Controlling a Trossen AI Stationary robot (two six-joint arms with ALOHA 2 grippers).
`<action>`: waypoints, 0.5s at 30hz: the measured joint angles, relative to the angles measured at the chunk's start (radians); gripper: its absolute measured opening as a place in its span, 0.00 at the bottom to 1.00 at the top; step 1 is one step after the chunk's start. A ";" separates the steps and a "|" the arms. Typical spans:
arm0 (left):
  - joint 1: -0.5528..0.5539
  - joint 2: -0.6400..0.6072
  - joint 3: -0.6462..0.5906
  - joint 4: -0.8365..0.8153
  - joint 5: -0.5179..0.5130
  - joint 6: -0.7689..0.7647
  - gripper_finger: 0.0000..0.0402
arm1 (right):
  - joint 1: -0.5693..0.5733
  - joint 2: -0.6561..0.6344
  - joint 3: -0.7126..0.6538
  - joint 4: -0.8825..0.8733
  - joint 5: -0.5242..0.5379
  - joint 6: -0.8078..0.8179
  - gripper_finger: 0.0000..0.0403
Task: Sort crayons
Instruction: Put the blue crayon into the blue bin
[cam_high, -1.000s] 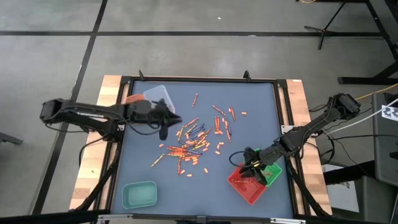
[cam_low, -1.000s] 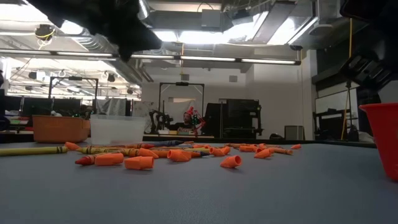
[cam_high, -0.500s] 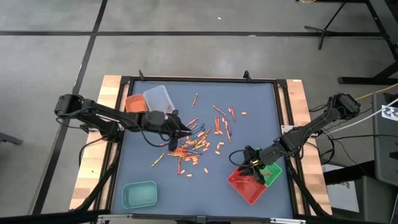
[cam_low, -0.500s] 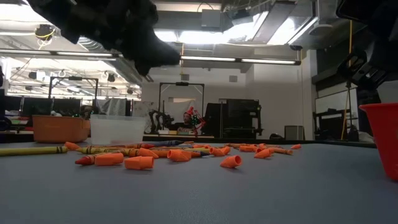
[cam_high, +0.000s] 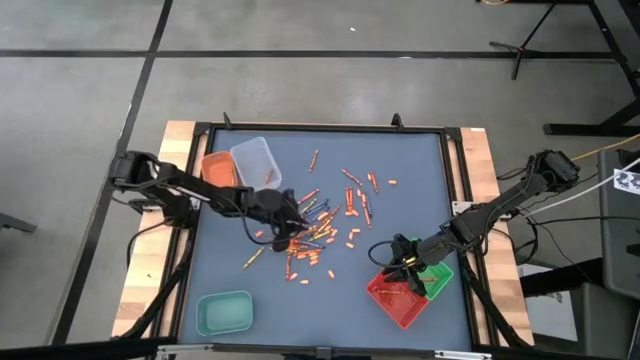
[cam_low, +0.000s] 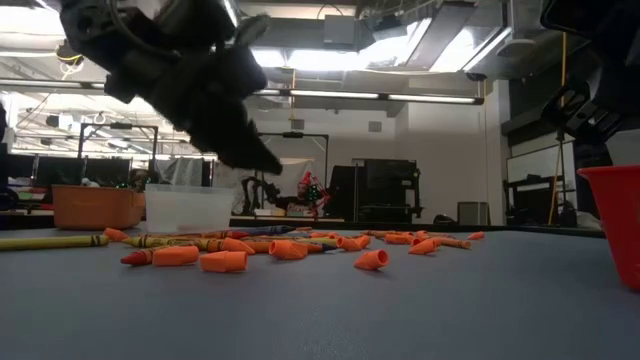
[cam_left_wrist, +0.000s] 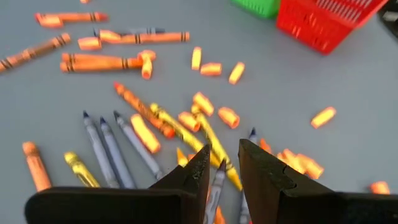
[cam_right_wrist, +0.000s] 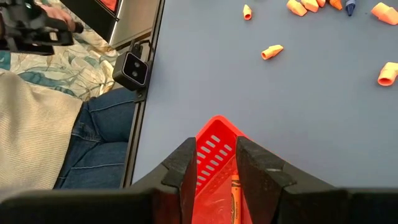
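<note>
Crayons (cam_high: 310, 230) lie scattered over the middle of the table (cam_high: 420, 180), thickest in one heap and thinning toward the far edge. Trays stand around them: a teal tray (cam_high: 224, 312) at the near left corner, a clear tray (cam_high: 254, 158) and an orange tray (cam_high: 214, 166) at the far left, and a red tray (cam_high: 398, 298) overlapping a green tray (cam_high: 440, 276) at the near right.

The left gripper (cam_left_wrist: 221, 163) hangs low over the heap, fingers a narrow gap apart and holding nothing. It should probably settle on one stick lying clear of its neighbours and close across its width. The right gripper (cam_right_wrist: 216, 148) hovers over the red tray, slightly open and empty.

Most sticks are orange stubs; some are long and yellow, and a few are grey-blue with dark tips (cam_left_wrist: 99, 146).
</note>
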 joint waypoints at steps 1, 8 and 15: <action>0.000 0.013 0.000 -0.002 0.000 0.000 0.18 | 0.000 0.000 0.000 0.000 0.000 0.000 0.28; 0.000 0.071 0.000 -0.039 0.000 0.001 0.18 | 0.000 0.000 0.000 0.000 0.000 0.000 0.27; 0.000 0.070 -0.001 -0.135 -0.017 0.001 0.18 | 0.000 0.000 0.000 0.000 0.000 0.000 0.27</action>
